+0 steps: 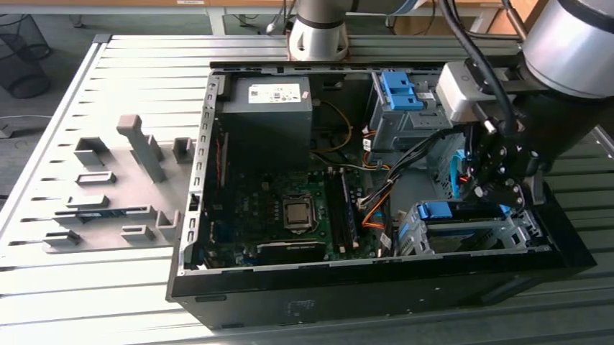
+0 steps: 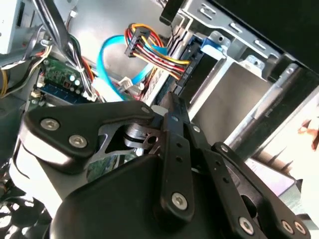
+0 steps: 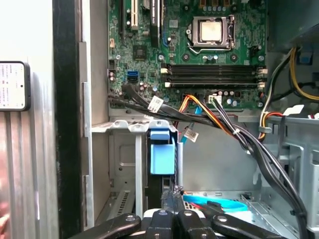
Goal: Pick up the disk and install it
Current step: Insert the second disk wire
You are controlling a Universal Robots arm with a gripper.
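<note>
Open computer case (image 1: 192,273) on a slatted grey metal table (image 1: 57,287).
The gripper (image 1: 494,188) hangs above the drive cage (image 1: 461,233); it is shut. The disk (image 3: 162,159), blue-framed, stands seated in the cage just below it.

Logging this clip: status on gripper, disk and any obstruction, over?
Gripper at the top of the computer case, above the drive cage. Disk upright in the cage, blue frame tab showing. Cable bundle runs close by.
</note>
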